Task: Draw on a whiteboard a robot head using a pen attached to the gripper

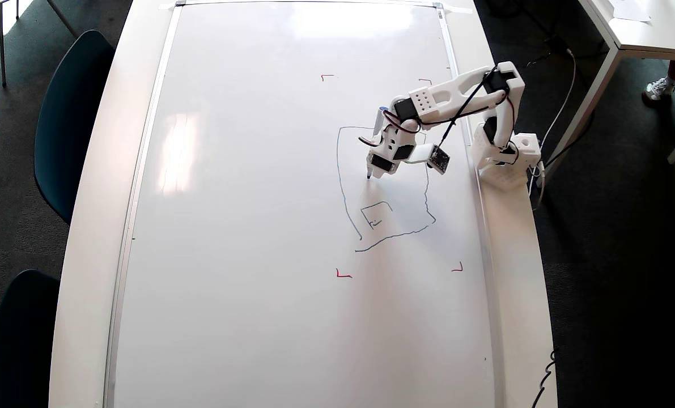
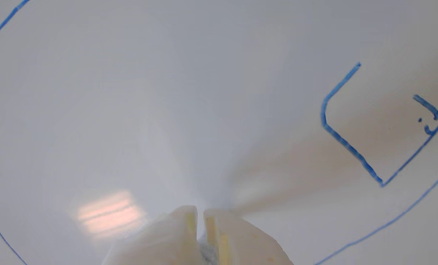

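Wrist view: the tool shows two pale matte plastic fingertips drawn nearly together, a thin slit between them; what they clamp is not visible here. Beyond the tips lies the glossy whiteboard, with a small blue rectangle to the tool's right. Overhead view only: the slim pen runs down along the tool, dark tip at the board, inside the lopsided robot head outline. White worktop rims the silver frame.
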Available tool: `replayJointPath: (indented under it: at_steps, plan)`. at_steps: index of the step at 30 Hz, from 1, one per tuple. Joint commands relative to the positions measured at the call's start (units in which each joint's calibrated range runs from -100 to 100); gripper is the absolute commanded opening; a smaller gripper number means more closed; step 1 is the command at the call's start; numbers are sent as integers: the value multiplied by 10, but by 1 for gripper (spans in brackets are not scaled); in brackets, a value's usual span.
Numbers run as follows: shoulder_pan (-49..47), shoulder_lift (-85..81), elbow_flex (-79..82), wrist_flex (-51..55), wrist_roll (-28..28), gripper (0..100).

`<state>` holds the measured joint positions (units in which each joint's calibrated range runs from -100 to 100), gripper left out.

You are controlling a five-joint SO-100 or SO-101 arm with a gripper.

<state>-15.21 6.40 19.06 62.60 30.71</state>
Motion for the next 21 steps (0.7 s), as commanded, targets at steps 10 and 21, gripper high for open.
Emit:
replayJointPath:
  at_steps: [10,21]
  plan:
    - [18,1,-13,-12,10,1]
    - [60,-1,-9,-2,33,1]
